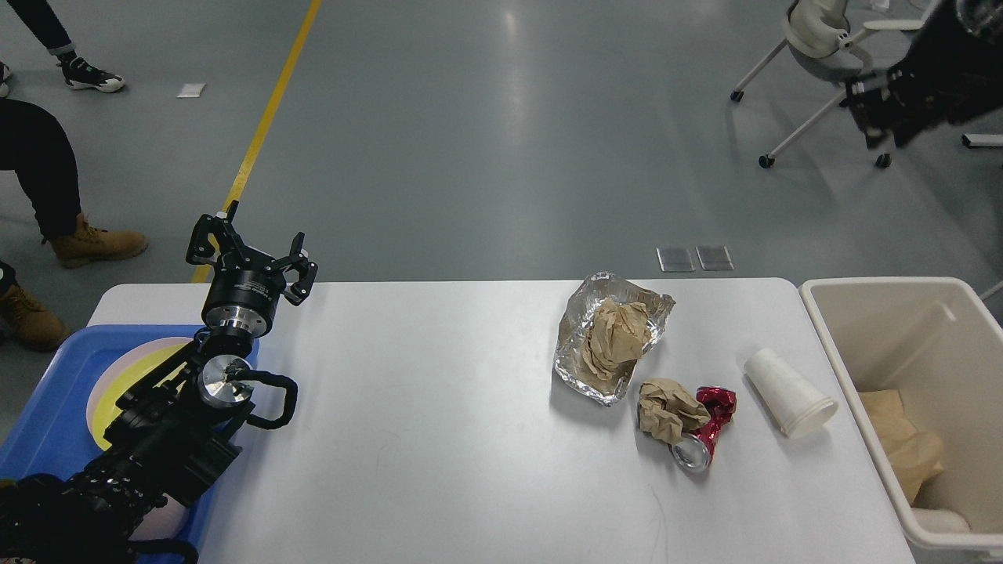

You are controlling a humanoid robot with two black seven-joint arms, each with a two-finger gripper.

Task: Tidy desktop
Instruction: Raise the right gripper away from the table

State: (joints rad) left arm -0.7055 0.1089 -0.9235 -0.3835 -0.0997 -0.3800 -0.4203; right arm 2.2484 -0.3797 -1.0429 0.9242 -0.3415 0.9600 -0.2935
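Observation:
The white desktop [439, 439] holds litter on its right half. A crumpled foil sheet [572, 352] carries a wad of brown paper [615, 333]. In front of it lie a smaller brown paper wad [664, 407] and a crushed red can [709, 427], touching each other. A white paper cup [787, 392] lies on its side near the right edge. My left gripper [252, 251] is open and empty, raised over the table's far left. My right gripper [874, 113] is high at the upper right, away from the table, dark and blurred.
A cream bin [823, 329] stands against the table's right edge with brown paper [901, 446] inside. A blue tray [47, 415] with yellow and pink plates sits at the left under my left arm. A wheeled chair [823, 47] and people's legs are on the floor beyond.

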